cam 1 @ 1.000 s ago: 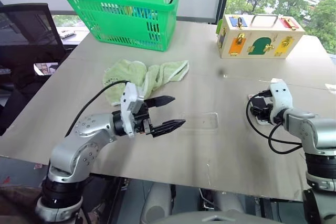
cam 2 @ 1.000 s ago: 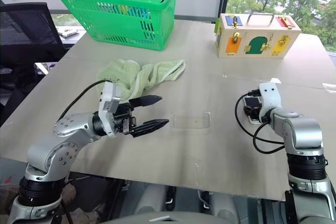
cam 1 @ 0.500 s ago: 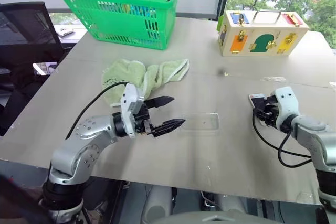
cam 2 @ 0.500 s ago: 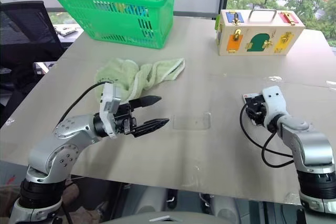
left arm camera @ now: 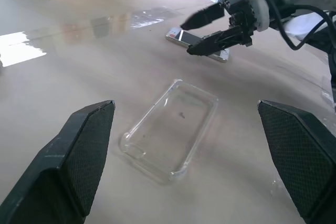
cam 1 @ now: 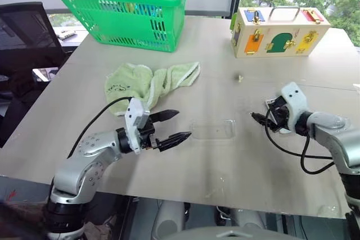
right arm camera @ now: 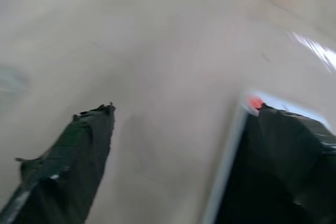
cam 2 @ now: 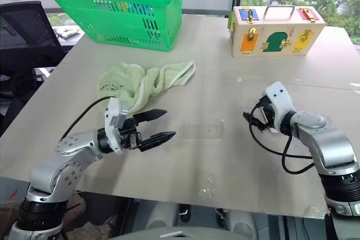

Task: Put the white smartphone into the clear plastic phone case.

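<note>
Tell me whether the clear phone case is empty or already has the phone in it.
Empty. The clear phone case lies open side up with bare table showing through, and the white smartphone rests apart by the right gripper.

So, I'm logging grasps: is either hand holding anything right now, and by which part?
Nothing is held. The left hand is open and empty short of the clear plastic phone case; the right hand is open above the white smartphone.

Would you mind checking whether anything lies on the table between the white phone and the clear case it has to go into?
Nothing visible does. The table is bare between the phone by the right gripper and the case.
</note>
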Motion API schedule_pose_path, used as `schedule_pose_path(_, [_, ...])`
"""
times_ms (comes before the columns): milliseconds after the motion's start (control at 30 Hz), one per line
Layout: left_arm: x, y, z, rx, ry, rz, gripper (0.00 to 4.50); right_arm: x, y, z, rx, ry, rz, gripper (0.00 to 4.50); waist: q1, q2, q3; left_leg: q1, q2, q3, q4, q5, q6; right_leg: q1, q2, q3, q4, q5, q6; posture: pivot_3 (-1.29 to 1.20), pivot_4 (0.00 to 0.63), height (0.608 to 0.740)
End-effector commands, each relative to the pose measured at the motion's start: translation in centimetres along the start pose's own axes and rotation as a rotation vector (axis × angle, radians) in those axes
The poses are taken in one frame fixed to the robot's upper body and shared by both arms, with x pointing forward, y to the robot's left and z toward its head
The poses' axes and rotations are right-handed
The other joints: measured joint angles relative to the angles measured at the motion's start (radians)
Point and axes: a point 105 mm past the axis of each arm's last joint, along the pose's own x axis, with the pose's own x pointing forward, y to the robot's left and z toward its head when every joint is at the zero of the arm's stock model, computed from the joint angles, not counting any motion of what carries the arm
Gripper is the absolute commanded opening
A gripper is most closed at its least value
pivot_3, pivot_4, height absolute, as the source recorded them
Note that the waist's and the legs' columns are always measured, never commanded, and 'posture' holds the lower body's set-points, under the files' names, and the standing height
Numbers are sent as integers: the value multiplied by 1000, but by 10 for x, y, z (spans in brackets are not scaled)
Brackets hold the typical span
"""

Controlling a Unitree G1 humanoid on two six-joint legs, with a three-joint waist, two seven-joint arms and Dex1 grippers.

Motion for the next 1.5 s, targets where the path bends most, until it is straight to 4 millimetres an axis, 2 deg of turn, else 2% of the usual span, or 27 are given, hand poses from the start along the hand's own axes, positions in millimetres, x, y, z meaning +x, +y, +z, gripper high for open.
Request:
schedule_pose_path(33, [-2, -5, 9, 32, -21, -4, 4500, -12, -23, -6, 68, 44, -125, 4491, -2, 0, 0, 0, 0, 0, 0, 0, 0, 0, 0, 0, 0, 0, 1, 0, 150, 740])
schedule_pose_path(200, [0, -7, 9, 26, -19, -10, 4500, -13, -37, -29, 182, 167, -202, 4491, -6, 0, 0, 1, 1, -1, 0, 0, 0, 0, 1, 0, 1, 0, 1, 0, 150, 740])
schedule_pose_path(367, [0, -6, 10, 24, -18, -10, 4500, -10, -23, -41, 177, 286, -85, 4491, -1, 0, 0, 3, 1, -1, 0, 0, 0, 1, 1, 0, 2, 0, 0, 0, 150, 740])
schedule_pose_path(467, [1, -6, 10, 21, -20, -10, 4500, -5, -11, -41, 200, 315, 10, 4491, -2, -1, 0, 2, 0, 0, 1, 0, 0, 1, 1, 0, 2, 0, 0, 0, 150, 740])
schedule_pose_path(567, [2, -7, 10, 18, -22, -8, 4500, 4, -4, -50, 182, 376, 71, 4491, -7, -3, -2, 2, 1, 0, 0, 0, 0, 1, 1, 0, 2, 0, 0, 0, 150, 740])
schedule_pose_path(600, [2, -7, 10, 17, -23, -8, 4500, 7, -4, -53, 173, 394, 81, 3946, -8, -5, -3, 2, 1, 0, 0, 0, 0, 1, 2, 0, 2, 0, 0, 0, 150, 740])
schedule_pose_path(700, [2, -7, 10, 15, -24, -6, 4500, 14, -10, -64, 123, 434, 67, 2878, -11, -12, -7, 4, 3, -1, 0, 0, 0, 1, 2, 0, 2, 0, 0, 0, 150, 740])
schedule_pose_path(867, [1, -6, 12, 13, -33, 10, 4500, 21, -13, -67, 124, 422, 64, 2852, -12, -21, -13, 12, 4, -2, 1, -3, -5, 8, -1, -1, 1, 0, -1, 0, 150, 740])
schedule_pose_path(967, [0, -6, 12, 15, -31, 12, 4500, 21, -15, -53, 104, 330, 69, 2852, -11, -20, -13, 19, 3, -1, -1, -3, -5, 14, -7, -2, -1, 0, -1, 0, 150, 740])
schedule_pose_path(1000, [-1, -5, 12, 21, -30, 19, 4500, 20, -16, -43, 80, 270, 76, 2852, -11, -20, -12, 19, 3, 0, -1, -3, -5, 14, -8, -3, -2, 0, -1, 0, 150, 740])
schedule_pose_path(1067, [-4, -3, 11, 24, -24, 24, 4500, 13, -11, -6, 39, 79, 139, 2852, -12, -17, -10, 19, 3, 0, -2, -3, -5, 14, -10, -4, -2, 0, -1, 0, 150, 740])
schedule_pose_path(1167, [-6, -2, 9, 19, -13, 23, 4500, -2, 12, 35, -51, -97, 274, 2852, -16, -10, -5, 18, 2, 5, -6, -3, -5, 10, -15, -6, -2, 0, -1, 0, 150, 740])
schedule_pose_path(1233, [-7, -2, 8, 17, -6, 17, 4500, -8, 33, 50, -108, -138, 366, 2836, -20, -3, 0, 18, 1, 6, -6, -3, -5, 8, -15, -6, -1, 2, 0, 0, 150, 740])
schedule_pose_path(1267, [-8, -2, 8, 17, -3, 15, 4500, -10, 40, 53, -131, -146, 394, 2768, -20, -2, 1, 18, 1, 6, -6, -3, -4, 7, -15, -6, 0, 3, 0, 0, 150, 740])
schedule_pose_path(1333, [-8, -1, 7, 20, 6, 8, 4500, -11, 69, 59, -242, -136, 495, 2757, -18, -2, 2, 17, 2, 6, -8, -2, -3, 5, -11, -6, 0, 3, 2, 0, 150, 740])
schedule_pose_path(1400, [-10, -1, 6, 29, 22, -5, 4500, -9, 92, 54, -421, -83, 570, 2757, -14, -2, 2, 16, 3, 5, -9, -4, -6, 3, -7, -6, 0, 3, 3, 0, 150, 740])
schedule_pose_path(1500, [-13, 1, 4, 43, 44, -13, 4500, -1, 111, 43, -628, -4, 629, 2757, -9, -2, 2, 14, 3, 5, -9, -5, -7, 0, -3, -6, 0, 1, 3, 0, 150, 740])
